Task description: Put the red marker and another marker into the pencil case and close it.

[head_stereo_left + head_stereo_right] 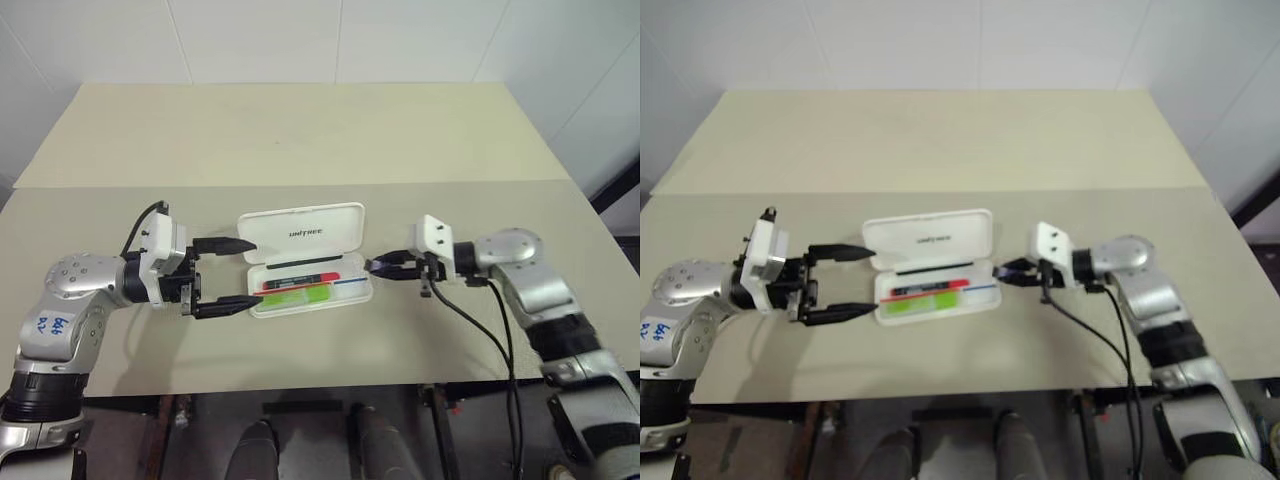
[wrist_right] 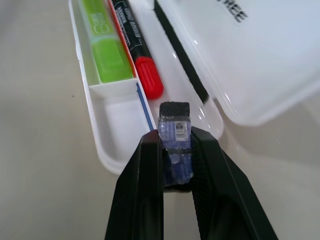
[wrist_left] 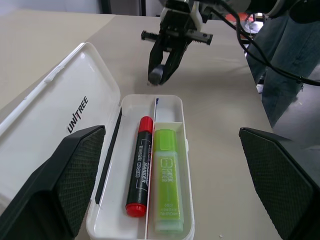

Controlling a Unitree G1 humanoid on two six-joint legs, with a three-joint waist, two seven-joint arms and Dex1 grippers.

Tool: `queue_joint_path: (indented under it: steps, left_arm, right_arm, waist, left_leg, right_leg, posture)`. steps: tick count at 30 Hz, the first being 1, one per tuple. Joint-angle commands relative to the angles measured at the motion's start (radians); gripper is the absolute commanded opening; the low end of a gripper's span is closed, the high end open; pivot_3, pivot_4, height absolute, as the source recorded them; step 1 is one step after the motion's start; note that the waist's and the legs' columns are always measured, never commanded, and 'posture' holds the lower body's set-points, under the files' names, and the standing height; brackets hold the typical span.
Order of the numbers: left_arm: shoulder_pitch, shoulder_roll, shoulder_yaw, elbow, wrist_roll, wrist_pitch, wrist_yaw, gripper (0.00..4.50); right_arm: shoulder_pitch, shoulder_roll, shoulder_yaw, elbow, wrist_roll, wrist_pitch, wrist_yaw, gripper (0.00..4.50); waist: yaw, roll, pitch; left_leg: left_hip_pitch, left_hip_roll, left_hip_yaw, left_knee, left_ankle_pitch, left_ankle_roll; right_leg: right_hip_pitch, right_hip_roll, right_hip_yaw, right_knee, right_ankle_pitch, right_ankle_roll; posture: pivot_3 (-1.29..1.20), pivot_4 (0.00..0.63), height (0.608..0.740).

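The pencil case [image 1: 305, 260] lies open on the tabletop [image 1: 300, 150], lid up. The red marker [image 3: 139, 165] and the green highlighter [image 3: 169, 180] already lie side by side in its tray. The left gripper [image 1: 222, 275] waits beside one end of the case with its fingers wide apart. The right gripper [image 1: 385, 267] sits just off the other end, clamped on a small blue eraser [image 2: 176, 145]. If that gripper bumps the case, the case could slide. The lid may jam if the eraser lands on the rim.
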Motion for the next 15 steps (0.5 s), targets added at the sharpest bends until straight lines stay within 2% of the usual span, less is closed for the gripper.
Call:
queue_joint_path:
  steps: [1,5,15]
  left_arm:
    - [0.014,0.004,0.030,-0.042,-0.020,0.004,0.014,4.50]
    - [0.054,0.007,0.051,-0.082,-0.032,0.018,0.037,4.50]
    - [0.078,0.009,0.068,-0.111,-0.040,0.032,0.062,4.50]
  right_arm:
    - [-0.049,0.013,0.004,0.048,-0.016,-0.050,0.042,0.39]
    - [-0.090,0.065,0.027,0.077,-0.023,-0.052,0.074,0.39]
    - [-0.061,0.093,0.051,0.066,-0.041,-0.042,0.095,0.39]
  waist:
    - [0.002,0.001,0.000]
    - [0.000,0.001,0.000]
    - [0.001,0.001,0.001]
  left_leg:
    - [0.000,0.000,0.000,0.000,0.000,0.000]
    - [0.000,0.000,0.000,0.000,0.000,0.000]
    - [0.000,0.000,0.000,0.000,0.000,0.000]
  right_leg:
    - [0.000,0.000,0.000,0.000,0.001,0.002]
    - [0.000,0.000,0.000,0.001,0.002,0.005]
    - [0.000,0.000,0.000,0.002,0.002,0.004]
  posture:
    - [0.00,0.150,0.740]
    - [0.00,0.150,0.740]
    - [0.00,0.150,0.740]
